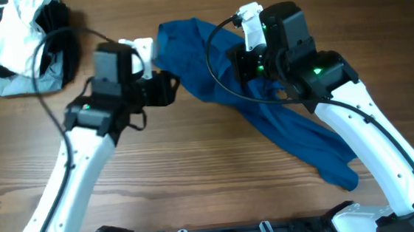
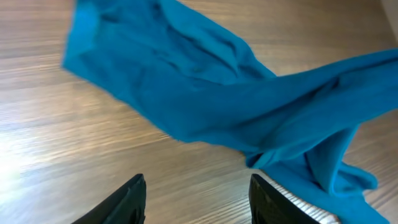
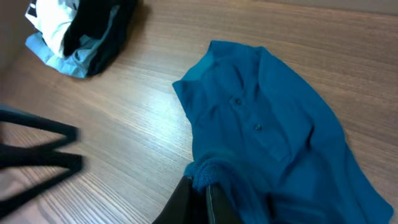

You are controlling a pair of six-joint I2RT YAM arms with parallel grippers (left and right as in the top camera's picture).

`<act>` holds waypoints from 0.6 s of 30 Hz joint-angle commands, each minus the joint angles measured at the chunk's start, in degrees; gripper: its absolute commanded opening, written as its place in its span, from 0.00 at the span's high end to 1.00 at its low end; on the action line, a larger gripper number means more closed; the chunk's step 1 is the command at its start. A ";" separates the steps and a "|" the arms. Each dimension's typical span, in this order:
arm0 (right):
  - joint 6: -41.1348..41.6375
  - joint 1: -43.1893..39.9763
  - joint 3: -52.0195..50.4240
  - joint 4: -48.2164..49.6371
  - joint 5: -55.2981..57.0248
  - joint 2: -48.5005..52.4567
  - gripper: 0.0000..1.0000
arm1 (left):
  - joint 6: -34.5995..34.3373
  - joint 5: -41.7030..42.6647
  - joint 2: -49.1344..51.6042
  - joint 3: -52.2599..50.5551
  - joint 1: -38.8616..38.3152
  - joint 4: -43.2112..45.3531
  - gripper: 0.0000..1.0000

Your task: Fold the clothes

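Note:
The deep-blue garment [image 1: 281, 117] lies in a crumpled diagonal band from the table's top middle to the lower right. It also shows in the left wrist view [image 2: 211, 93] and in the right wrist view [image 3: 273, 130], where small buttons are visible. My right gripper [image 3: 208, 190] is shut on a bunched fold of the blue cloth and holds it above the table; it appears overhead [image 1: 251, 64] over the garment's middle. My left gripper [image 2: 196, 199] is open and empty well above bare wood, at the garment's left edge [image 1: 166, 88].
A pile of other clothes sits at the far left corner: a white garment with black lettering [image 1: 0, 32], a pale grey-blue one [image 1: 12, 81] and dark cloth [image 3: 93, 25]. Black cables loop from both arms across the far part of the wooden table [image 1: 181, 162].

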 commanded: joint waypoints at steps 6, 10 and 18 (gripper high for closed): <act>2.29 -2.01 0.15 3.93 -3.45 0.74 0.96 | -9.57 5.16 14.23 0.98 -8.68 15.80 0.50; 2.32 -5.14 0.15 5.62 -7.37 0.74 0.96 | -10.01 6.45 16.90 0.98 -10.82 21.42 0.54; 2.10 -9.62 0.15 6.88 -11.47 0.74 0.96 | -10.84 6.21 18.84 0.98 -12.63 26.86 0.56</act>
